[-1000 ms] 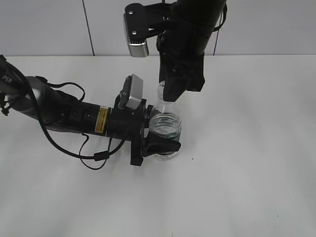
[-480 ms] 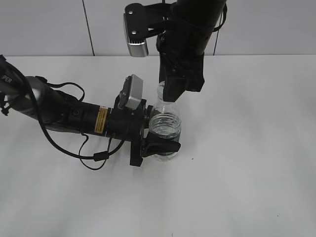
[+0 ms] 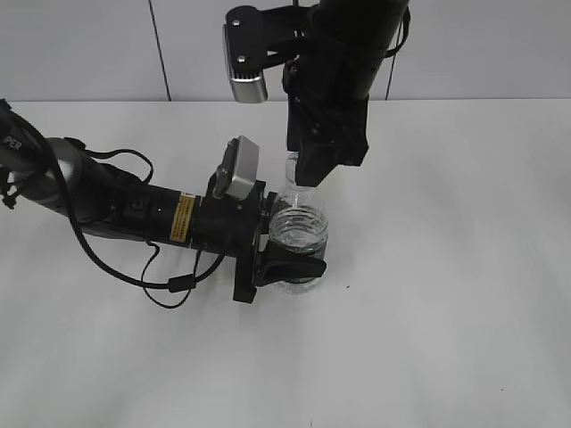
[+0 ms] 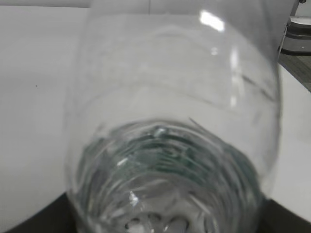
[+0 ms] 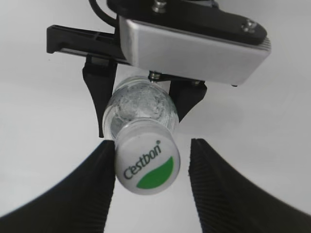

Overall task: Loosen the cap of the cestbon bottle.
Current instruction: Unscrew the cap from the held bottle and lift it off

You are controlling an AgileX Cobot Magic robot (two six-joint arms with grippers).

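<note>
The cestbon bottle (image 3: 300, 234) stands on the white table, clear with ribbed shoulders; its green label shows through the plastic in the left wrist view (image 4: 170, 145). My left gripper (image 3: 290, 234) is shut on the bottle's body from the left side. The white cap (image 5: 147, 158), with a green leaf mark and "Cestbon" lettering, lies between the fingers of my right gripper (image 5: 151, 145), which hangs straight above the bottle (image 3: 312, 165). Its jaws are open: the left finger touches the cap, while the right finger stands apart from it. In the exterior view the cap is mostly hidden by the right gripper.
The white table (image 3: 446, 267) stretches out around the bottle. A grey wall panel (image 3: 89, 45) rises behind it. The left arm's body and cable (image 3: 134, 214) lie low over the table's left side.
The left gripper and the bottle have shifted very slightly. The right gripper stays above the cap.
</note>
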